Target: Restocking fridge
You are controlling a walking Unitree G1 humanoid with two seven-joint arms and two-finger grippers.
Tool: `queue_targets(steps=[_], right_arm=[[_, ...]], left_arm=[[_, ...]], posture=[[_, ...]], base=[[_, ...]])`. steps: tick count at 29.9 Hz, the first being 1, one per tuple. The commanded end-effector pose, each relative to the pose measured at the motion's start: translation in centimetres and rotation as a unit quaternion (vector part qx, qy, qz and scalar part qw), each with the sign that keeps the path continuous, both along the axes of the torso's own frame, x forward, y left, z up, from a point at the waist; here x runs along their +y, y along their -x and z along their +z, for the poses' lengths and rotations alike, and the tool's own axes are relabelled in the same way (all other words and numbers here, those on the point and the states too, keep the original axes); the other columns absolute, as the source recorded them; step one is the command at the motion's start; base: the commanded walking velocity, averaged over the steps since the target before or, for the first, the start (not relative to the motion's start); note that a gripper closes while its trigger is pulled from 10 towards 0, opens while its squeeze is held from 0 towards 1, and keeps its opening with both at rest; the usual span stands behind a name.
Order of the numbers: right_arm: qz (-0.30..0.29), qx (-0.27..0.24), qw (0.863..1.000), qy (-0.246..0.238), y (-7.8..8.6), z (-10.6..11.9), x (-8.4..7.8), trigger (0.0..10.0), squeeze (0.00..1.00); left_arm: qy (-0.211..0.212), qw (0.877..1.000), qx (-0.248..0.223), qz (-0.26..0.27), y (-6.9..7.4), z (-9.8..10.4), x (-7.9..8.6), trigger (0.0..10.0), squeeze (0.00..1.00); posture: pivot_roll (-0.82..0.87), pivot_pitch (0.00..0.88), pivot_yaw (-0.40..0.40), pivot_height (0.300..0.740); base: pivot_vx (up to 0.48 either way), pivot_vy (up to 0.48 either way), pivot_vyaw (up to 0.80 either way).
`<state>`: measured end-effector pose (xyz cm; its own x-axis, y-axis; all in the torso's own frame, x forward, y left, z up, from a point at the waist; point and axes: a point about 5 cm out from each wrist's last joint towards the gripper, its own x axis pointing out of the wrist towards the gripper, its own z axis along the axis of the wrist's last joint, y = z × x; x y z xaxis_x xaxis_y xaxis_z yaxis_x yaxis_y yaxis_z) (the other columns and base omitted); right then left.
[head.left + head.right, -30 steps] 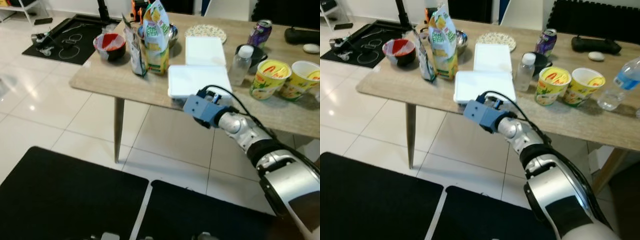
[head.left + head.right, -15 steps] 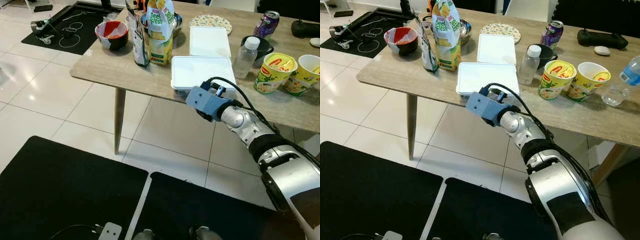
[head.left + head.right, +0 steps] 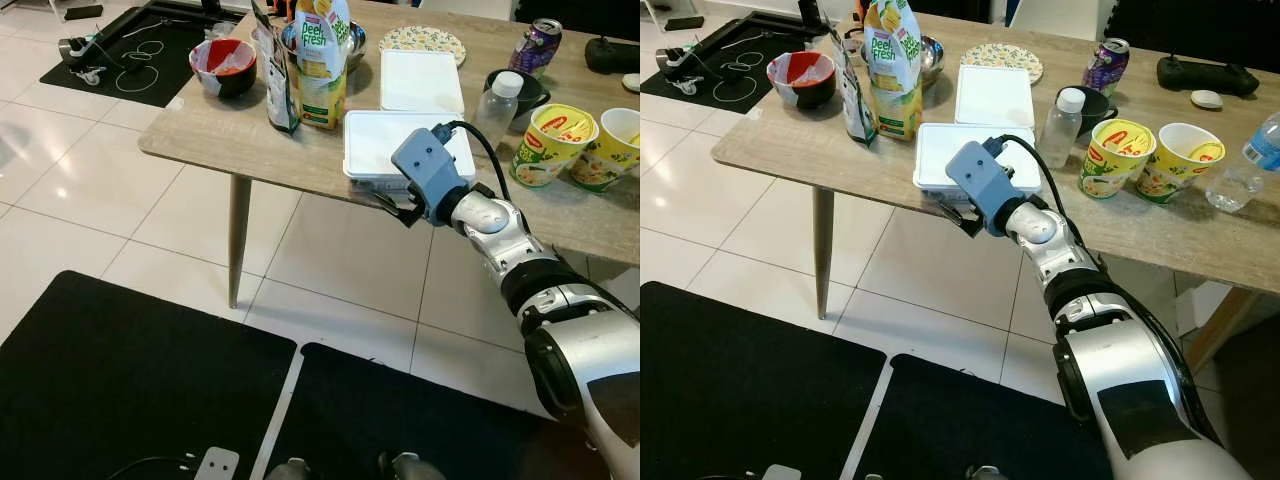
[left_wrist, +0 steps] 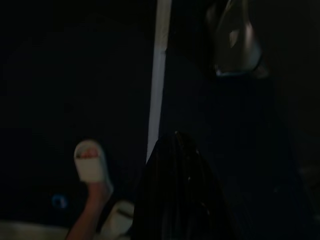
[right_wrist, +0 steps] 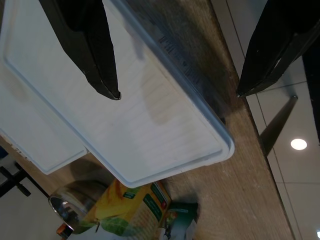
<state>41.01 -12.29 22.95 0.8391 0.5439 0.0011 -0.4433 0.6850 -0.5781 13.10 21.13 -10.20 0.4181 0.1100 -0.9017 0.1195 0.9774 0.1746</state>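
- The tall yellow-and-green juice carton (image 3: 892,68) on the wooden table bears the words "Peel Fresh" near its top.
- The printing on the two yellow paper cups (image 3: 1116,158) and the purple can (image 3: 1101,66) is too small to read.

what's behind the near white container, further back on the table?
Directly behind the near white container lies a second white container, and past that a patterned plate. Both lids are opaque, so contents are hidden. The right gripper straddles the near container's front edge, open.
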Motion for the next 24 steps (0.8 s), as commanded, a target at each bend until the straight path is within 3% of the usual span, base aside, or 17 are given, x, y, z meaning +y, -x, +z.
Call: queue_targets(steps=[1, 5, 6, 11, 17, 20, 24], right_arm=[[0.01, 0.008, 1.0, -0.013, 0.2, -0.6, -0.1, 10.0, 0.0], [0.034, 0.016, 0.999, -0.027, 0.5, -0.8, 0.0, 10.0, 0.0], [0.034, 0.016, 0.999, -0.027, 0.5, -0.8, 0.0, 10.0, 0.0], [0.041, 0.015, 0.998, -0.038, 0.6, -0.7, 0.0, 10.0, 0.0], [0.04, 0.014, 0.998, -0.044, 0.5, -0.5, -0.3, 10.0, 0.0], [0.038, 0.014, 0.998, -0.045, 0.5, -0.5, -0.4, 10.0, 0.0], [0.035, 0.013, 0.998, -0.047, 0.5, -0.5, -0.4, 10.0, 0.0]], left_arm=[[-0.003, 1.0, -0.01, 0.004, -1.5, 0.4, -0.6, 10.0, 0.0], [-0.015, 0.997, 0.07, -0.026, -1.0, 0.2, -0.4, 10.0, 0.0], [-0.015, 0.997, 0.07, -0.026, -1.0, 0.2, -0.4, 10.0, 0.0], [-0.112, 0.982, 0.134, -0.066, -1.2, 0.5, 0.3, 10.0, 0.0], [-0.194, 0.959, 0.14, -0.149, -2.3, 1.1, 0.6, 10.0, 0.0], [-0.213, 0.953, 0.137, -0.167, -2.6, 1.3, 0.6, 10.0, 0.0], [-0.236, 0.954, 0.118, -0.143, -2.7, 1.4, 0.6, 10.0, 0.0]], posture=[[0.04, 0.24, -0.059, 0.74], [0.05, 0.236, -0.055, 0.74], [0.05, 0.236, -0.055, 0.74], [0.05, 0.231, -0.055, 0.74], [0.05, 0.228, -0.057, 0.74], [0.05, 0.228, -0.057, 0.74], [0.05, 0.224, -0.057, 0.74]], base=[[0.0, 0.0, 0.0], [0.0, 0.0, 0.0], [0.0, 0.0, 0.0], [0.0, 0.0, 0.0], [0.0, 0.0, 0.0], [0.0, 0.0, 0.0], [0.0, 0.0, 0.0]])
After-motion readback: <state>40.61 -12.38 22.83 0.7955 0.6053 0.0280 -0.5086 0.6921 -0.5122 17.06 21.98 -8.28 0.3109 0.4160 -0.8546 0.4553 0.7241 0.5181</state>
